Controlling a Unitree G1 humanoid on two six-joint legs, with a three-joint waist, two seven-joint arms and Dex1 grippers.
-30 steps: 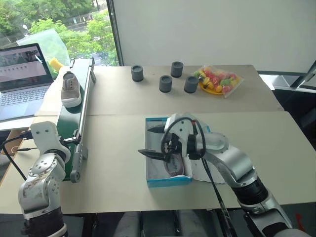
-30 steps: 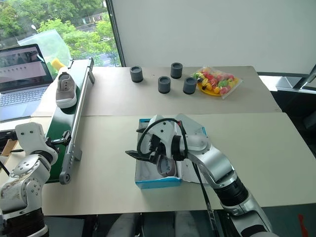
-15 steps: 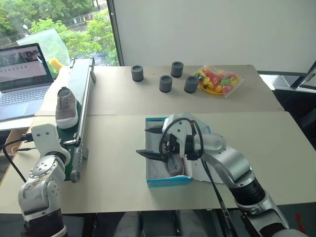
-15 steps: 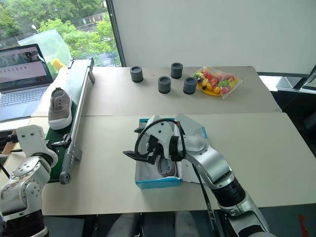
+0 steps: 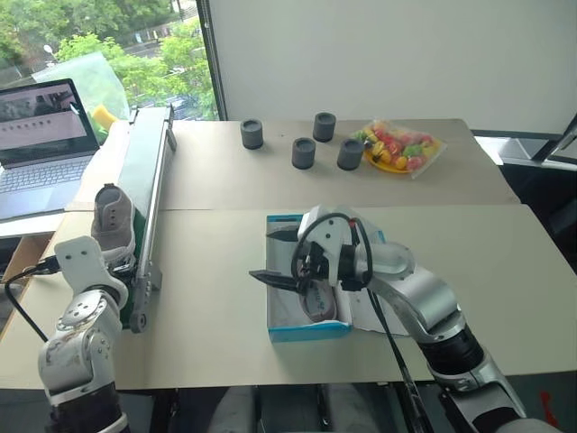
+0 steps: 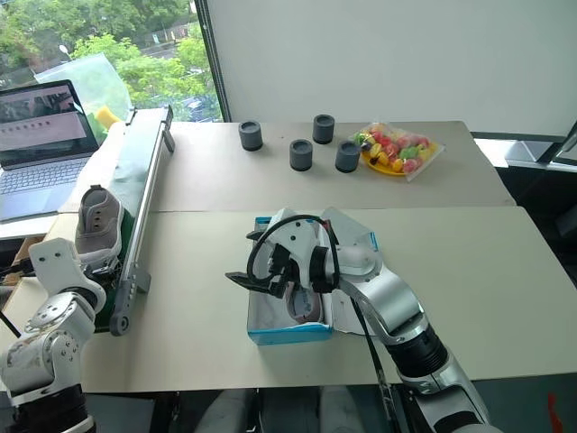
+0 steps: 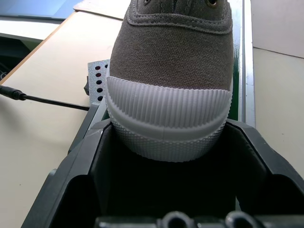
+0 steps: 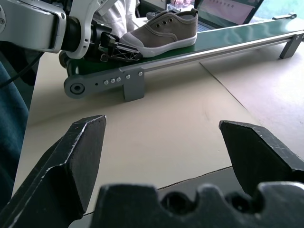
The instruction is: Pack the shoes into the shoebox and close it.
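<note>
One grey-taupe shoe (image 5: 112,218) stands at the near end of the green conveyor belt (image 5: 144,162), toe toward me. My left gripper (image 7: 168,137) is closing on its ribbed pale toe cap, one finger on each side. The other shoe (image 5: 317,302) lies inside the turquoise shoebox (image 5: 306,331) in the middle of the table. The box is open, its lid lying out to the right under my right arm. My right gripper (image 5: 264,255) hovers open over the box's left edge, pointing left toward the belt, with nothing between its fingers (image 8: 76,156).
An open laptop (image 5: 41,135) sits at the far left behind the belt. Several dark grey cups (image 5: 302,152) and a bag of coloured fruit (image 5: 397,147) stand on the far table. A black cable (image 7: 42,99) runs beside the belt's end.
The shoe rode down the belt toward me to its near end. My left gripper went from open to closing on its toe. The right arm kept still.
</note>
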